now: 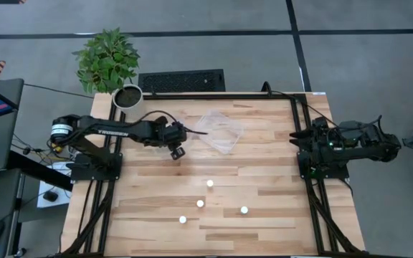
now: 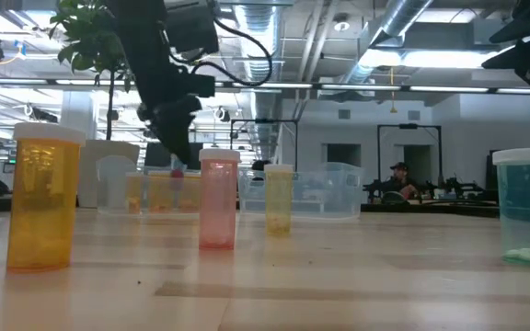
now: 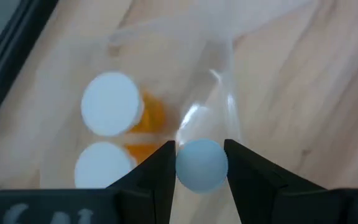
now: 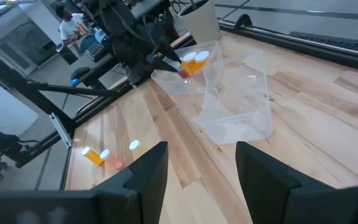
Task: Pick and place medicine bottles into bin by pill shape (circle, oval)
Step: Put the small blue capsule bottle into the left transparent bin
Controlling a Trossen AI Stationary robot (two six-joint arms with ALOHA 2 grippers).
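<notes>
Translucent plastic, thin-walled and capped in white, is what the left gripper (image 3: 201, 163) is clamped on: a small medicine bottle (image 3: 201, 164) pinched between the two dark fingers just under its round cap, hanging over the clear plastic tray (image 1: 165, 123) at about eleven o'clock from the table's centre. Two orange medicine bottles (image 3: 114, 106) already lie in that tray, side by side. A second clear tray (image 1: 221, 132) sits just beside it toward twelve o'clock. Four more white-capped bottles (image 1: 210, 183) stand on the pale wooden table (image 1: 264, 165) around six o'clock, well apart from the trays. Such bottles look light and stiff, though smooth and round, so they may twist or slip in a loose pinch; the grip belongs across the body just beneath the cap, where the rim stops any sliding, and firm squeezing should do no harm. The right gripper (image 4: 201, 177) waits with fingers spread at three o'clock on the table's edge, carrying nothing. A green potted plant (image 1: 108, 61) stands beyond the table's far corner.
</notes>
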